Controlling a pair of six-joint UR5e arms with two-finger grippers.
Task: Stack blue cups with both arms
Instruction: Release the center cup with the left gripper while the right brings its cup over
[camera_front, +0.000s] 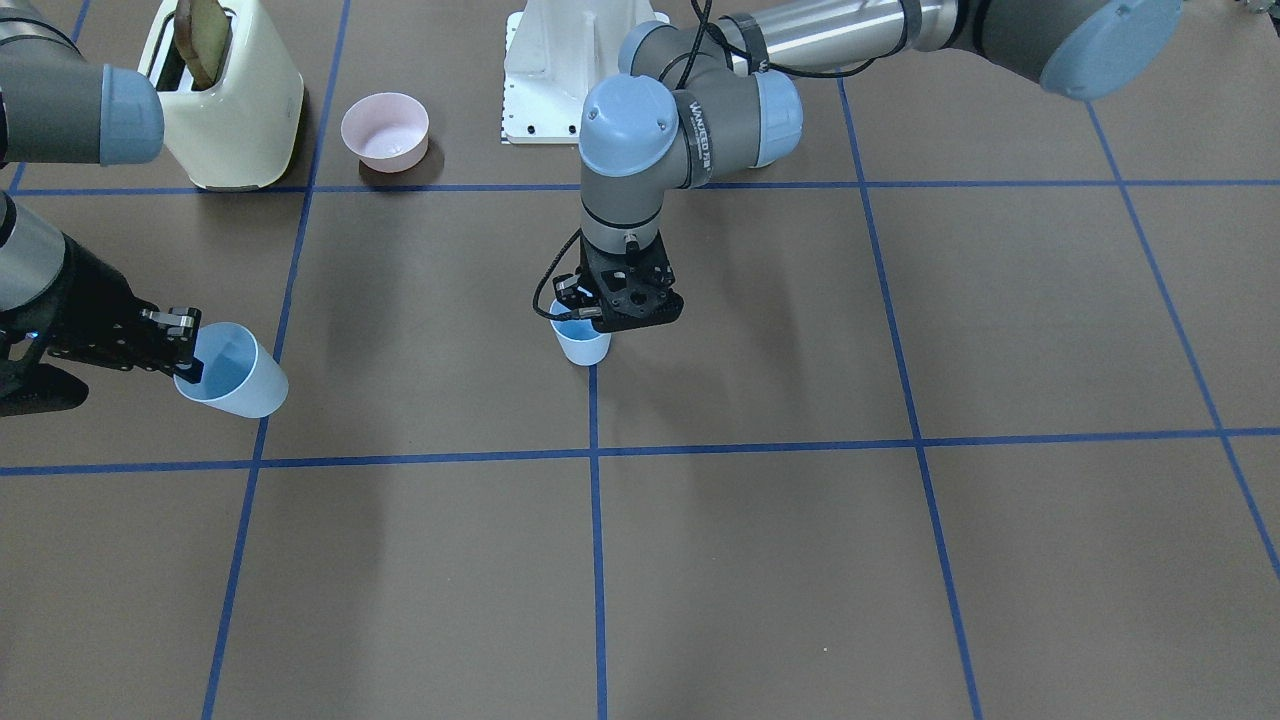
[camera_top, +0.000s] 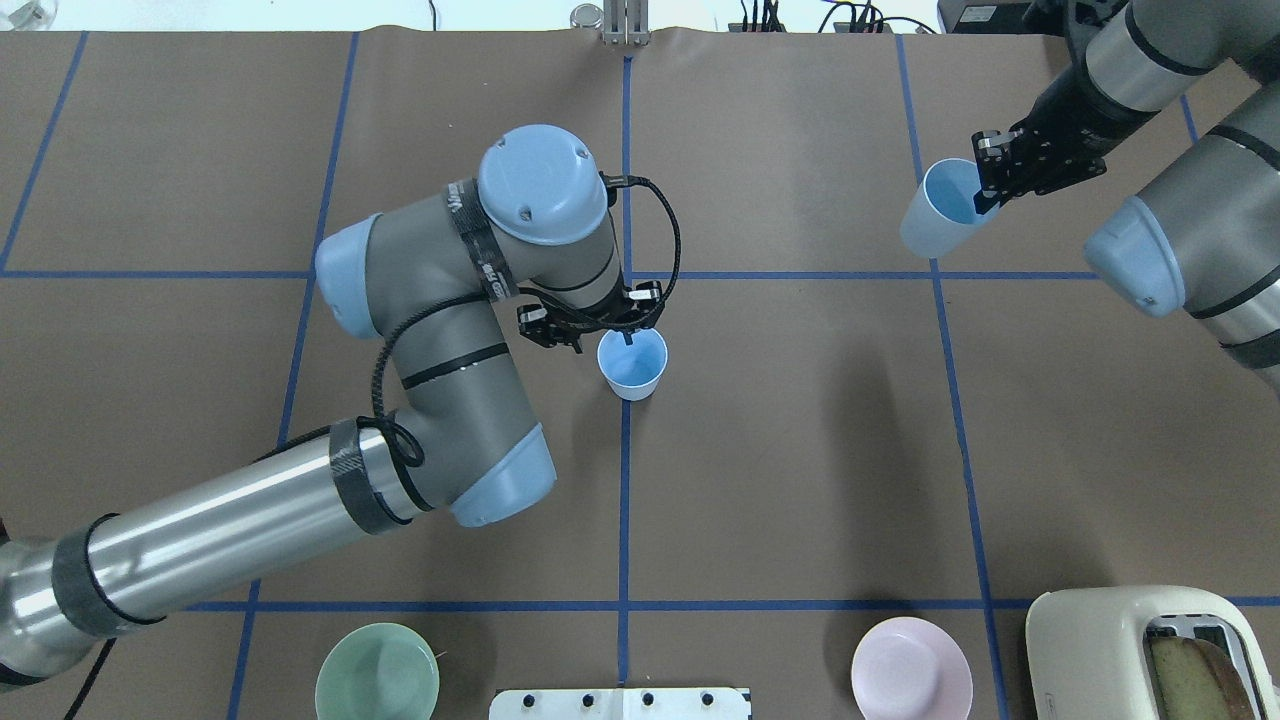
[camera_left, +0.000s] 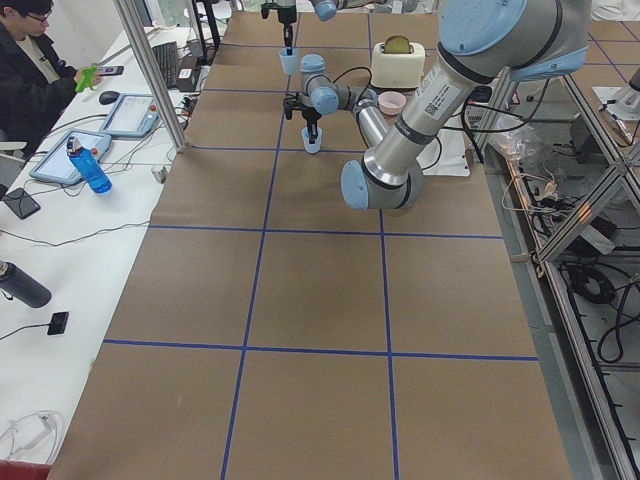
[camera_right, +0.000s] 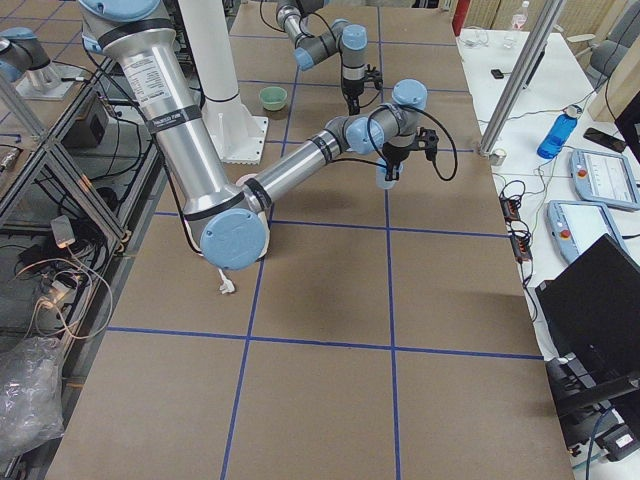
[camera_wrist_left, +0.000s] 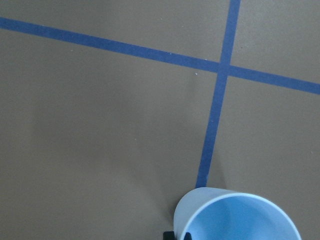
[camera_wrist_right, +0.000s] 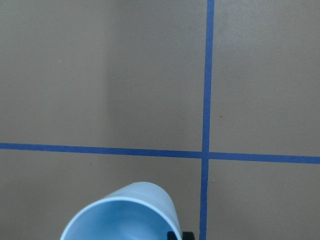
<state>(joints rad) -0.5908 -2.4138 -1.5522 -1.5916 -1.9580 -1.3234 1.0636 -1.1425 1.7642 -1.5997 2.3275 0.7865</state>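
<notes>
One blue cup is upright at the table's middle, on a blue tape line. My left gripper is opening at its near rim, one finger inside and one outside. The cup touches the table. It also shows in the front view under the left gripper, and in the left wrist view. My right gripper is shut on the rim of the second blue cup and holds it tilted above the table at the far right. That cup also shows in the front view and the right wrist view.
A cream toaster with a slice of bread stands near the robot's right side. A pink bowl and a pale-green bowl sit on either side of the white pedestal base. Brown table with blue tape grid lies between the cups.
</notes>
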